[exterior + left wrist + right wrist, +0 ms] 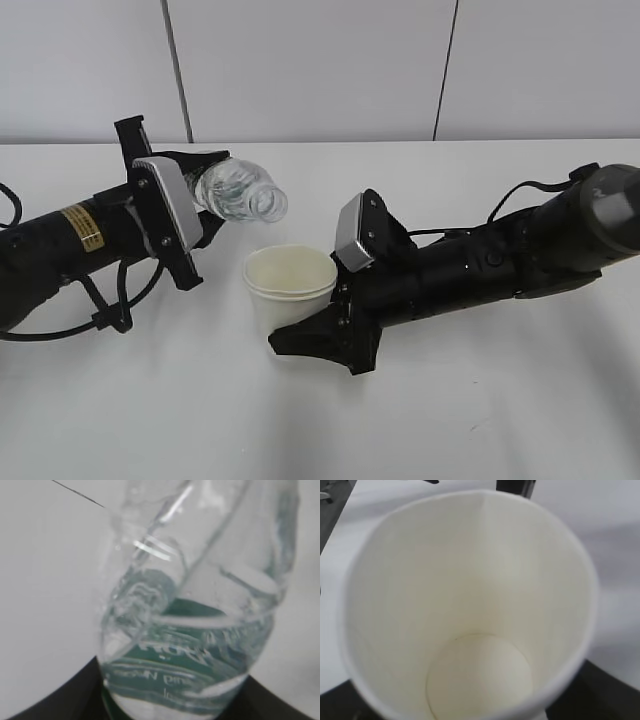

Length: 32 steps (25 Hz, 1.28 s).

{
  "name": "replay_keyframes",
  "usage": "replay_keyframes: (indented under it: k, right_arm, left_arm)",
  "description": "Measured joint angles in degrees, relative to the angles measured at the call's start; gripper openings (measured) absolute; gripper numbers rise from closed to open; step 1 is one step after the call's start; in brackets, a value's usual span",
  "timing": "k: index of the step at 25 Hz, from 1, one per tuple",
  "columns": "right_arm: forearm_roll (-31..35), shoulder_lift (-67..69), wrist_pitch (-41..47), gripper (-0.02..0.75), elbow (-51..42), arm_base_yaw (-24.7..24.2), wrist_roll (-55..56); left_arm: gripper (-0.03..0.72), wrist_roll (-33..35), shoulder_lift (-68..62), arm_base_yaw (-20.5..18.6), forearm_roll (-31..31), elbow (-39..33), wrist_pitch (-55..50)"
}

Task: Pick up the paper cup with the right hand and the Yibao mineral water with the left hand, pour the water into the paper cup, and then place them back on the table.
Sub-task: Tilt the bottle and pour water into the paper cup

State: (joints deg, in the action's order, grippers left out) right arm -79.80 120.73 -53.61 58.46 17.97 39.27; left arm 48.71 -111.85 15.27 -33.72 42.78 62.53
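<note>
Pour step, judging by the layout: left claw (pixel 195 215) grips the water bottle (pixel 238 192) around its body and has it tipped well over, open mouth pointing right and slightly down, above and just left of the paper cup (pixel 288 287). Right claw (pixel 320 325) is closed around the cup's lower wall, holding it upright near the middle of the desk (pixel 470 420); can't tell whether the cup base is touching the desk or just off it. Left wrist view shows water pooled low in the tilted bottle near the green label, not at the neck. Right wrist view looks straight into the cup: bottom looks dry, no water visible. So I'd say the pour has barely begun, if at all. Next move calls for more tilt on the bottle and bringing the mouth over the cup rim, since right now the mouth sits near the rim's left edge rather than clearly over the opening. Cup needs to be held steady meanwhile.
</note>
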Motion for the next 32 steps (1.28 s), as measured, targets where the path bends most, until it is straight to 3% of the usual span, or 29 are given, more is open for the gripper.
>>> replay_keyframes:
  k: [32]
  right_arm:
    - [-3.18, 0.00, 0.35, 0.521, 1.98, 0.00, -1.38]
  left_arm:
    - [0.349, 14.06, 0.00, 0.00, 0.07, 0.12, 0.00]
